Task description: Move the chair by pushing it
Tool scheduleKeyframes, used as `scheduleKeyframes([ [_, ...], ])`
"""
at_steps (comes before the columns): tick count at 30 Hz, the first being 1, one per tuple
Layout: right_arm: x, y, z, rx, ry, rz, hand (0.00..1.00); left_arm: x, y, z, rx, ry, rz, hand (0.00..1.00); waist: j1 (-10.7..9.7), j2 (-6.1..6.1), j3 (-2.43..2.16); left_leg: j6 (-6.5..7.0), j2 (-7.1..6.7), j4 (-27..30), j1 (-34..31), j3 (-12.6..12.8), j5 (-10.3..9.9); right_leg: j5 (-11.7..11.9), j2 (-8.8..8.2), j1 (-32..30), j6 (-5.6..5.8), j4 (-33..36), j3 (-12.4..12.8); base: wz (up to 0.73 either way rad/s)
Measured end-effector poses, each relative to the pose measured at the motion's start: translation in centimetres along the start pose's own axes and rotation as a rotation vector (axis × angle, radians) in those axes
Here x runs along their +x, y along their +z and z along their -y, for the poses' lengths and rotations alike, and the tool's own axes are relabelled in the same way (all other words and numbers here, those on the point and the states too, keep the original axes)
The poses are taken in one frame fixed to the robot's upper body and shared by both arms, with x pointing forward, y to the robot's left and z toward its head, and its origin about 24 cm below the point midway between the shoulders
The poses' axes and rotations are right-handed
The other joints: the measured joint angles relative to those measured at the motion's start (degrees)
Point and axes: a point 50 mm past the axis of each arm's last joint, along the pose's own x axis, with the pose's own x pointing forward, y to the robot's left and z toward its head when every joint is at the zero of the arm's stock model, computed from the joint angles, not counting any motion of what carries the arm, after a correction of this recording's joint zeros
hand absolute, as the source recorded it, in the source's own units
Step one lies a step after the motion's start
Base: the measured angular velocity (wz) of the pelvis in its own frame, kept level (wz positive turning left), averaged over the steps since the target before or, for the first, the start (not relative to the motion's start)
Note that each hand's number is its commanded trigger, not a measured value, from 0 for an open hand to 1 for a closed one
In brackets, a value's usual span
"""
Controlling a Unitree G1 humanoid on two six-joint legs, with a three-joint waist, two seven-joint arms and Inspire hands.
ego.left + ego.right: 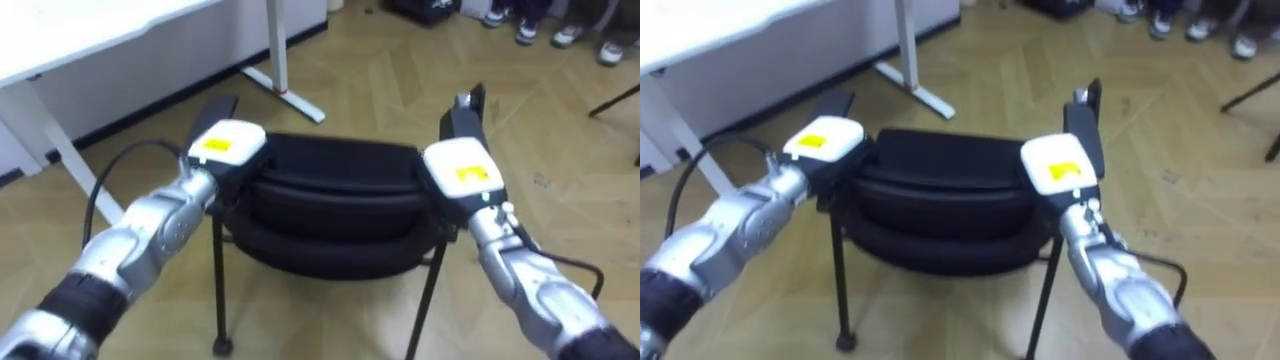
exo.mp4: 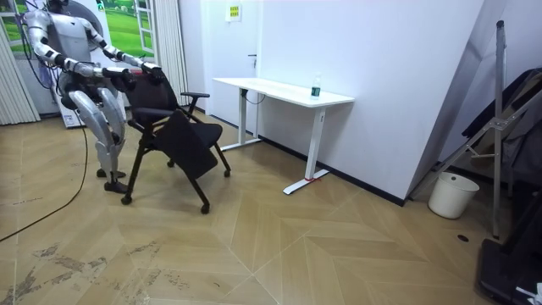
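Black chair [image 1: 335, 190] at 12 o'clock, close in front of robot, backrest top between both hands; left hand [image 1: 228, 145] on backrest's 9 o'clock end, right hand [image 1: 462, 170] on 3 o'clock end; grip state of either can't be told, backrest hides it; white desk [image 1: 100, 40] at 10 o'clock, desk foot [image 1: 285, 95] just beyond chair; risks: uneven push likely yaws chair left into desk foot; high contact point may tip it forward.

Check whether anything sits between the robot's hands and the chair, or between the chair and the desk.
Nothing visible. The left hand and right hand rest on the backrest of the chair, and no object stands between it and the desk.
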Motion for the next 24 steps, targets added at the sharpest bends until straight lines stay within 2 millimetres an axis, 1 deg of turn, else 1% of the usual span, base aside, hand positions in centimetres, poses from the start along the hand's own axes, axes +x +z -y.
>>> scheduleKeyframes([
  [1,0.0,0.0,0.2,-0.004,0.001,0.003,1.0,0.0,0.0,0.0,-0.003,0.003,-0.001,1.0,0.0,0.25,-0.07,-0.32,0.6,0.13,0.62,-0.33,-0.46,-0.41,0.02,0.8,-0.68,0.66,-0.64,0.24],
  [2,0.0,-0.1,0.3,-0.007,0.003,0.004,1.0,0.0,0.1,-0.1,-0.004,0.008,-0.001,1.0,-0.12,0.31,-0.05,-1.07,1.56,1.98,1.28,0.8,-0.89,-0.73,0.18,1.71,-1.35,1.44,-1.24,0.3],
  [3,0.0,-0.1,0.3,-0.008,0.005,0.004,1.0,0.1,0.1,-0.1,-0.005,0.009,-0.001,1.0,-0.13,0.4,0.01,-1.35,2.27,4.01,0.87,2.27,-0.79,-1.56,0.5,2.13,-1.59,2.03,-1.4,0.25],
  [4,0.1,-0.2,0.3,-0.01,0.013,0.007,1.0,0.1,0.1,0.0,-0.006,0.008,-0.001,1.0,-0.06,0.67,0.21,-2.74,4.6,9.1,-0.39,4.52,0.12,-3.23,1.1,3.21,-2.39,3.13,-1.99,0.13],
  [5,0.0,-0.2,0.3,-0.01,0.024,0.012,1.0,0.0,0.1,0.2,-0.011,0.0,-0.004,1.0,0.08,0.79,0.24,-3.98,6.01,13.06,-1.01,5.12,1.4,-4.85,1.26,4.62,-3.02,3.98,-2.78,0.09],
  [6,0.0,-0.1,0.2,-0.009,0.029,0.016,1.0,-0.1,0.0,0.4,-0.014,-0.005,-0.007,1.0,0.16,0.91,0.33,-4.2,6.55,14.58,-1.03,5.42,2.31,-5.5,1.48,5.47,-3.25,4.08,-2.8,0.07],
  [7,-0.1,-0.1,0.1,-0.009,0.037,0.022,1.0,-0.3,0.0,0.9,-0.024,-0.009,-0.013,1.0,0.93,0.91,0.47,-4.12,7.05,16.58,-0.93,6.14,4.49,-6.56,1.52,7.18,-3.72,4.09,-2.55,0.05],
  [8,-0.1,-0.1,0.0,-0.008,0.039,0.025,1.0,-0.4,0.0,1.2,-0.031,-0.009,-0.017,1.0,1.25,0.6,0.67,-4.92,7.21,18.22,-1.2,6.76,6.83,-7.64,1.47,8.4,-3.81,4.09,-1.86,0.04],
  [9,-0.1,-0.1,0.0,-0.009,0.038,0.027,1.0,-0.5,0.0,1.3,-0.036,-0.004,-0.018,1.0,1.34,0.01,0.85,-4.9,7.31,18.69,-1.53,7.17,6.96,-8.15,1.36,8.69,-3.88,4.09,-1.69,0.07],
  [10,0.0,-0.1,0.3,-0.011,0.027,0.032,1.0,-0.5,0.1,1.3,-0.038,0.013,-0.015,1.0,1.48,0.47,0.48,-4.14,7.53,17.79,-3.28,7.6,5.9,-8.99,1.21,8.96,-3.92,4.21,-1.67,0.0],
  [11,0.1,-0.3,0.5,-0.017,0.019,0.029,1.0,-0.4,0.2,1.2,-0.04,0.027,-0.011,1.0,1.71,0.02,0.58,-3.77,7.27,16.19,-6.3,7.76,5.33,-9.88,0.69,9.11,-3.9,4.59,-1.55,0.0],
  [12,0.1,-0.4,0.6,-0.021,0.017,0.029,1.0,-0.4,0.3,1.1,-0.042,0.032,-0.009,1.0,1.84,-0.05,0.61,-3.82,7.32,14.92,-8.08,7.78,5.37,-10.16,0.57,9.42,-3.58,4.58,-1.56,-0.06],
  [13,0.1,-0.6,0.7,-0.028,0.018,0.029,1.0,-0.3,0.5,1.2,-0.048,0.033,-0.007,1.0,2.12,-0.58,0.95,-4.27,7.34,10.84,-10.9,7.96,5.68,-10.84,-0.07,10.41,-3.64,4.47,-2.54,-0.04],
  [14,0.1,-0.7,0.6,-0.029,0.022,0.029,1.0,-0.3,0.5,1.4,-0.051,0.029,-0.007,1.0,2.34,-0.52,0.97,-5.22,7.33,3.73,-12.26,8.72,7.12,-11.64,-0.23,11.82,-3.4,4.23,-2.62,-0.05],
  [15,0.0,-0.7,0.6,-0.03,0.023,0.031,1.0,-0.3,0.5,1.5,-0.053,0.03,-0.007,1.0,2.35,-0.47,0.96,-5.21,7.42,-0.53,-12.75,9.46,8.44,-12.13,-0.24,12.3,-3.22,4.12,-2.68,-0.09],
  [16,0.0,-0.7,0.6,-0.031,0.024,0.031,1.0,-0.4,0.6,1.5,-0.049,0.032,-0.006,1.0,2.73,-0.65,0.86,-4.56,7.14,-5.98,-13.79,9.6,13.77,-13.06,-0.36,12.94,-2.76,4.06,-2.22,-0.16],
  [17,0.0,-0.7,0.6,-0.032,0.023,0.029,1.0,-0.4,0.5,1.4,-0.047,0.036,-0.005,1.0,3.09,-0.99,0.17,-3.91,6.26,-10.47,-13.68,9.34,18.69,-13.74,-0.8,13.37,-2.08,3.74,-1.51,-0.18],
  [18,0.0,-0.7,0.6,-0.033,0.019,0.027,1.0,-0.4,0.5,1.3,-0.045,0.041,-0.004,1.0,3.11,-0.69,-0.3,-3.54,5.53,-11.84,-13.35,9.35,20.66,-13.96,-1.04,13.69,-1.71,3.54,-1.28,-0.09],
  [19,0.1,-0.7,1.0,-0.033,0.004,0.025,1.0,-0.4,0.5,0.9,-0.042,0.06,-0.001,1.0,2.92,-1.24,-0.33,-2.29,4.31,-13.7,-12.49,9.35,23.13,-14.41,-1.82,13.98,-0.92,3.4,-0.99,0.04],
  [20,0.2,-0.8,1.4,-0.036,-0.012,0.02,1.0,-0.3,0.6,0.4,-0.036,0.078,0.004,1.0,2.73,-1.47,-0.51,-1.51,3.53,-13.45,-12.29,9.26,24.15,-14.8,-2.52,14.1,-0.22,3.26,-1.02,0.05],
  [21,0.2,-0.8,1.5,-0.038,-0.018,0.018,1.0,-0.2,0.6,0.3,-0.034,0.082,0.005,1.0,2.74,-1.59,-0.58,-1.31,3.27,-12.8,-12.33,9.57,23.75,-14.94,-2.91,14.34,0.03,2.86,-1.12,0.0],
  [22,0.3,-0.7,1.8,-0.041,-0.029,0.013,1.0,-0.1,0.5,0.0,-0.029,0.089,0.006,1.0,2.75,-1.69,-0.55,-0.98,2.5,-12.15,-12.15,10.41,22.62,-14.99,-3.43,15.08,0.56,1.89,-1.1,-0.06],
  [23,0.4,-0.7,2.0,-0.041,-0.037,0.009,1.0,-0.1,0.5,-0.2,-0.028,0.093,0.005,1.0,2.98,-1.88,-0.44,-0.69,2.04,-11.46,-11.78,11.09,21.37,-15.23,-4.22,16.0,1.15,1.66,-1.08,-0.07],
  [24,0.4,-0.6,2.0,-0.041,-0.04,0.009,1.0,0.0,0.5,-0.3,-0.03,0.094,0.003,1.0,3.0,-1.98,-0.38,-0.57,1.73,-10.95,-11.55,11.3,20.66,-15.42,-4.65,16.45,1.5,1.79,-1.16,-0.07],
])
